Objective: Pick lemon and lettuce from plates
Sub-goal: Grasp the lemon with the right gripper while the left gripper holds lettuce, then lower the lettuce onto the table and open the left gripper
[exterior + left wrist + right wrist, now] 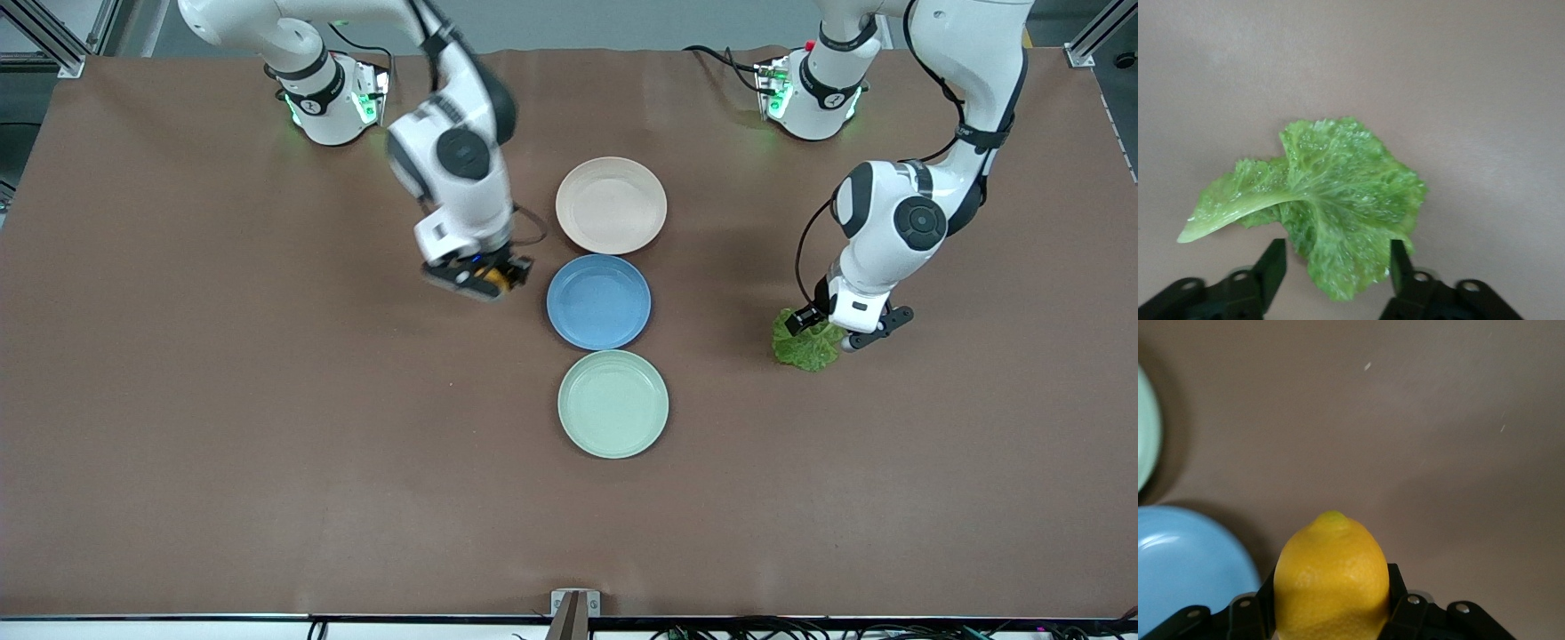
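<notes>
My right gripper (481,278) is shut on the orange-yellow lemon (493,279) and holds it over the bare table, beside the blue plate toward the right arm's end. In the right wrist view the lemon (1331,577) fills the space between the fingers of the right gripper (1331,603). The green lettuce (805,345) lies flat on the table toward the left arm's end. My left gripper (840,331) is open low over it. In the left wrist view the lettuce (1338,197) has one edge between the spread fingers of the left gripper (1336,270). The beige-pink plate (611,204) and the mint green plate (613,404) hold nothing.
A blue plate (598,301) sits between the two task plates in a row down the middle of the brown table. The right wrist view shows the blue plate (1185,563) and the rim of the mint green plate (1145,440).
</notes>
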